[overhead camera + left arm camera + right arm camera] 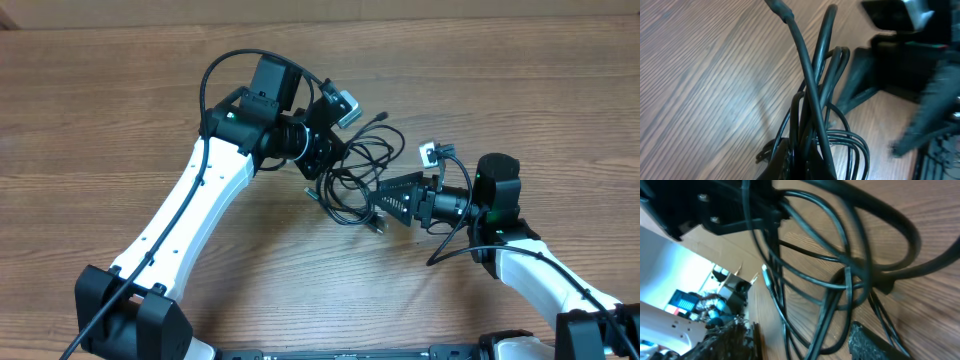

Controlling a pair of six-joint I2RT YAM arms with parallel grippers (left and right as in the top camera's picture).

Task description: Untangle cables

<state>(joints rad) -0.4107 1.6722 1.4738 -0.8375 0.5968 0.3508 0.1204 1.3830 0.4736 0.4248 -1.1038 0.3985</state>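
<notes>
So the cables (355, 165) are bunched up in one tangled knot around the middle of the table (100, 120). The bundle's left side is clamped tight by the left gripper (322, 178). On the opposite side, a few loose strands are straddled by the right gripper (379, 207), with its jaws spread fairly wide.

Overhead, whether the black right gripper (380, 207) touches the thin black tangled cables (350, 175) is too small to tell. In the left wrist view it is blurred, and the cables leave the bottom edge.
</notes>
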